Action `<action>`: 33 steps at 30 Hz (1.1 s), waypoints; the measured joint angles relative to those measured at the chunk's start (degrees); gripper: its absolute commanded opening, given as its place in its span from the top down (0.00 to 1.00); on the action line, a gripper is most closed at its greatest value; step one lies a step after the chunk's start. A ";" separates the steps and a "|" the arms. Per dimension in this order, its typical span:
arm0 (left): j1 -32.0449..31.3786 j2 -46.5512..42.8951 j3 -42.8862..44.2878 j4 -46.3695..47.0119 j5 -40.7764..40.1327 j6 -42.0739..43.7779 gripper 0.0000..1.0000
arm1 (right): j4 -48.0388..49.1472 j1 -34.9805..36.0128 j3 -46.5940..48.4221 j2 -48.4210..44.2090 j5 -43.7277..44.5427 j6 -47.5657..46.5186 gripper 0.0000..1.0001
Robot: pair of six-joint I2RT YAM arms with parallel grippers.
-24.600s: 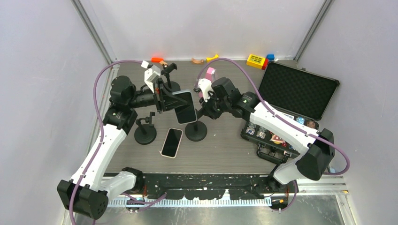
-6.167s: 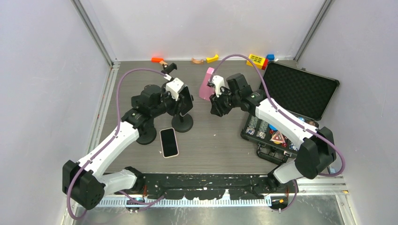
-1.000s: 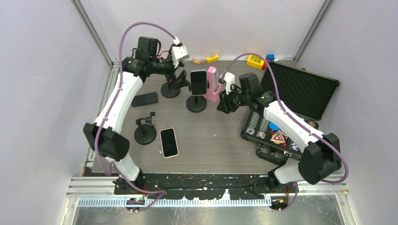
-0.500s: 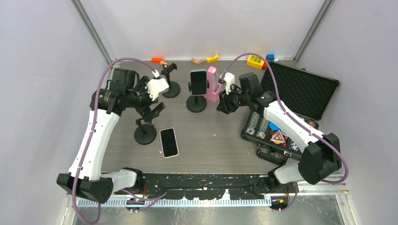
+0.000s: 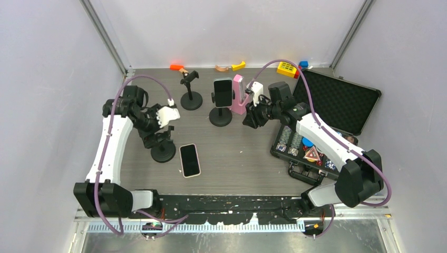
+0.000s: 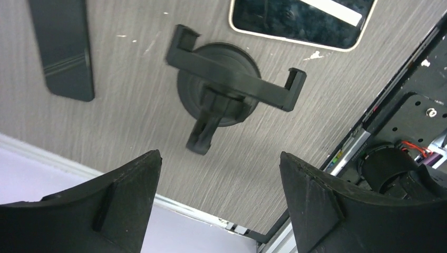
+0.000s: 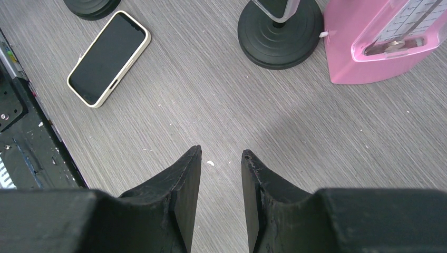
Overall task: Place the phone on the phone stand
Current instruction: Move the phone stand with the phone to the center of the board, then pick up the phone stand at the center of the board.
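Left gripper (image 6: pixel 220 161) above empty phone stand (image 6: pixel 232 79)
Jaws spread, holding nothing; a descent could clip the cradle and tip it. Phone (image 5: pixel 190 159) lies flat lower centre, may skid when pinched. Right gripper (image 7: pixel 221 158), centre-right: jaws narrowly apart, empty.

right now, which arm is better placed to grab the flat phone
Left, probably: the left gripper hangs open over the empty stand beside the phone; the right gripper is farther off.
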 measured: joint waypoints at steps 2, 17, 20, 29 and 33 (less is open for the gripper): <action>-0.02 0.48 -2.73 0.70 0.02 1.75 0.21 | 0.00 0.00 0.00 0.00 0.00 0.00 0.60; -0.02 -0.39 -12.52 12.46 2.40 3.13 0.75 | -0.02 -0.11 0.00 0.00 -0.17 0.00 0.60; -0.02 -0.39 -12.41 12.96 2.36 3.30 0.80 | -0.02 -0.11 0.00 0.00 -0.17 -0.02 0.60; -0.02 2.10 -0.83 5.62 5.11 4.15 1.00 | -0.02 -0.20 0.00 0.00 -0.44 0.00 0.60; -0.24 2.12 5.81 3.32 8.48 4.76 1.00 | -0.04 -0.46 0.00 0.00 -0.52 0.00 0.60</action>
